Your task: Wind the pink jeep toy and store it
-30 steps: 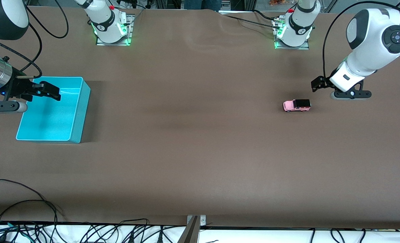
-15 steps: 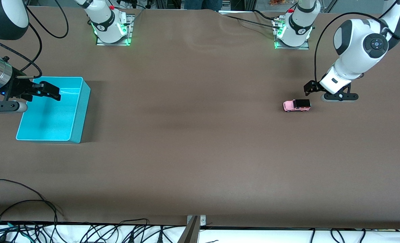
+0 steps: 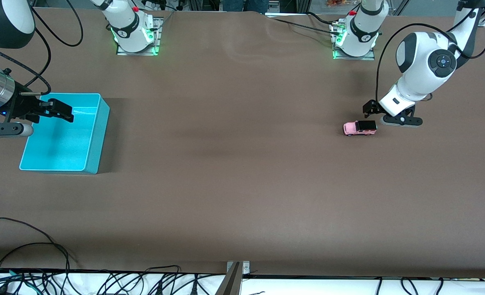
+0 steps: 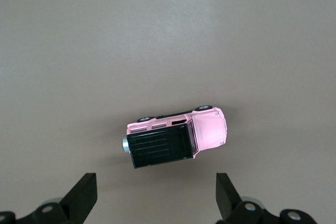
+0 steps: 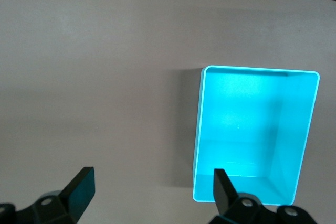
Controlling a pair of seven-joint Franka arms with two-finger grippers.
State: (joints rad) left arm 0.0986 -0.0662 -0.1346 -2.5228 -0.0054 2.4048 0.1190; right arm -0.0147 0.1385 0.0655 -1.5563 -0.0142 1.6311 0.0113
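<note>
The pink jeep toy (image 3: 360,128), pale pink with a black roof, stands on its wheels on the brown table toward the left arm's end. It also shows in the left wrist view (image 4: 176,137). My left gripper (image 3: 368,108) is open and empty, hanging well above the table near the jeep's black-roofed end; in its wrist view (image 4: 156,195) the fingers stand wide apart with the jeep just ahead of them. My right gripper (image 3: 60,111) is open and empty over the turquoise bin (image 3: 99,135), which is empty and also shows in the right wrist view (image 5: 199,129).
The arm bases (image 3: 134,30) stand along the table's edge farthest from the front camera. Loose cables (image 3: 41,270) lie at the table's edge nearest the camera. A wide stretch of bare brown table separates jeep and bin.
My left arm has lowered, its gripper moving only slightly sideways and staying near the jeep. The jeep and the right arm have not moved.
</note>
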